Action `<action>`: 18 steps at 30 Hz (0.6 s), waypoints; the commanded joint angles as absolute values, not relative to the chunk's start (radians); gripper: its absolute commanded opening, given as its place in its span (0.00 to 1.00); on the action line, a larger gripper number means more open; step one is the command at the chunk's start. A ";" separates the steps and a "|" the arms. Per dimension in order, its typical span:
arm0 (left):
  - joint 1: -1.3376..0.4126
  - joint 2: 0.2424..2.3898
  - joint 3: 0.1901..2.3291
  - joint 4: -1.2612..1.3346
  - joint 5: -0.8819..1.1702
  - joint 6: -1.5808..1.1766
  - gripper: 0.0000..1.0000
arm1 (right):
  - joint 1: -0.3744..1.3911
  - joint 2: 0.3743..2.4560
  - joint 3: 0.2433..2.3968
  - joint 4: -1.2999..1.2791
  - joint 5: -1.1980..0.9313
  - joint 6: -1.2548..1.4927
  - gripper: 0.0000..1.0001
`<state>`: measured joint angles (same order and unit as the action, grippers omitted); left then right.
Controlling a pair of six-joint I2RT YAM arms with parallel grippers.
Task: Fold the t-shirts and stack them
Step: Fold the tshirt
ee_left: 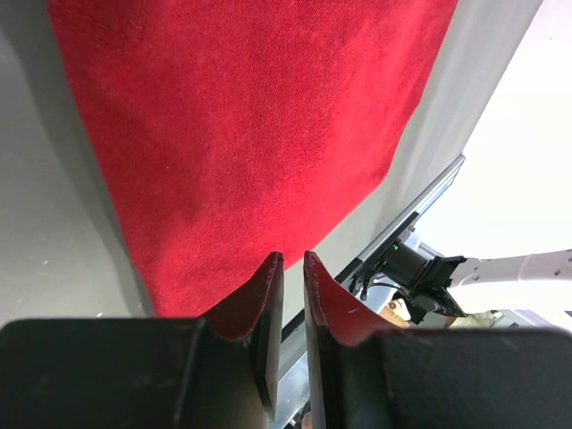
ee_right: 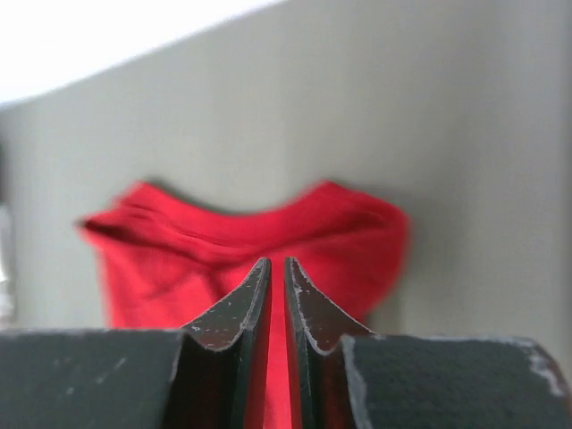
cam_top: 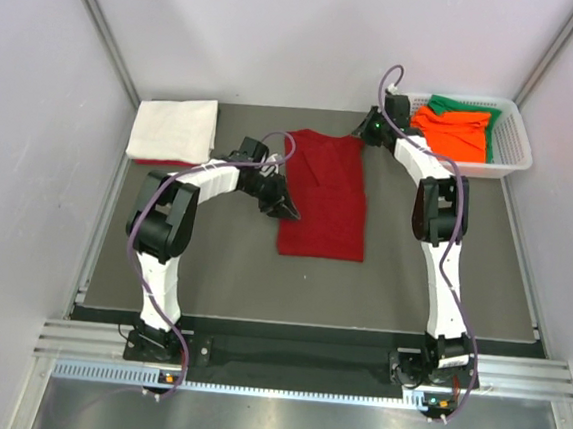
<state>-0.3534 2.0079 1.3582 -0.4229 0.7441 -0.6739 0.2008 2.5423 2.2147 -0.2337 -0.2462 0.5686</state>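
Observation:
The dark red t-shirt point(cam_top: 325, 200) lies flat on the dark mat, folded into a long strip. It fills the left wrist view point(ee_left: 250, 134) and shows blurred in the right wrist view point(ee_right: 170, 255). My left gripper point(cam_top: 288, 212) sits at the strip's left edge, jaws almost together with nothing between them point(ee_left: 290, 259). My right gripper point(cam_top: 362, 132) hovers at the strip's far right corner, jaws also nearly closed and empty point(ee_right: 275, 264). A folded white t-shirt point(cam_top: 174, 129) lies at the back left. Orange point(cam_top: 452, 132) and green point(cam_top: 464, 107) t-shirts lie in the basket.
The white lattice basket point(cam_top: 518, 144) stands at the back right corner of the mat point(cam_top: 441, 288). A red edge shows under the white shirt. White walls close in left, right and behind. The right arm's base shows in the left wrist view point(ee_left: 420, 273).

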 commanded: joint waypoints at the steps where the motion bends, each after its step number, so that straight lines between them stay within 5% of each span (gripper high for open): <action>1: -0.344 1.954 1.408 -0.440 0.756 -0.632 0.21 | 0.196 2.565 2.226 -0.304 -0.173 0.505 0.11; 8: -0.339 1.942 1.417 -0.437 0.767 -0.634 0.31 | 0.179 2.565 2.266 -0.357 -0.103 0.405 0.13; 18: -0.337 1.876 1.332 -0.485 0.643 -0.684 0.33 | 0.186 2.482 2.408 -0.446 -0.133 0.379 0.42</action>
